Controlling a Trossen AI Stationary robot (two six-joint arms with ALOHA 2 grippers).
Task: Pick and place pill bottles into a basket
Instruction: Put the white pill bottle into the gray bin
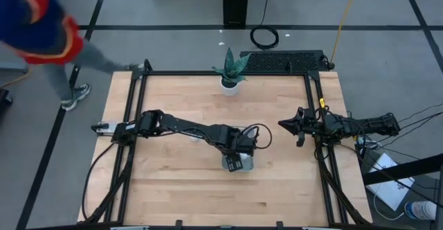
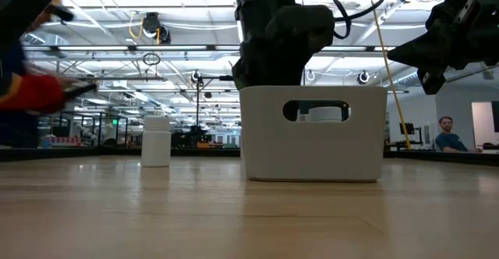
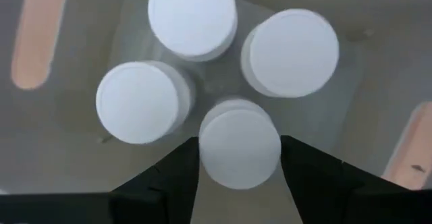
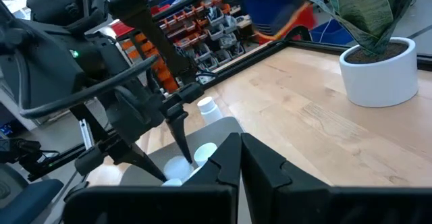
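The grey basket (image 1: 237, 162) (image 2: 312, 134) stands at the table's middle. Three white pill bottles (image 3: 192, 15) (image 3: 290, 52) (image 3: 138, 102) stand upright on its floor. My left gripper (image 3: 239, 150) (image 1: 235, 159) reaches down into the basket, shut on a fourth bottle (image 3: 239, 146). A fifth bottle (image 2: 156, 140) (image 4: 208, 108) stands on the table outside the basket. My right gripper (image 1: 287, 125) (image 4: 241, 160) waits, shut and empty, above the table's right side. My left gripper pinches the fourth bottle by its cap's two sides (image 3: 202, 150) between its two fingers. The fingers come from above, pointing down into the basket. The bottle stands upright among the other three; whether its base rests on the basket's floor is hidden.
A white plant pot (image 1: 230, 84) (image 4: 378, 72) with a green plant stands at the table's far middle. A person in blue and red (image 1: 34, 15) moves past the table's far left corner. A black frame (image 1: 138, 119) runs along the table's sides.
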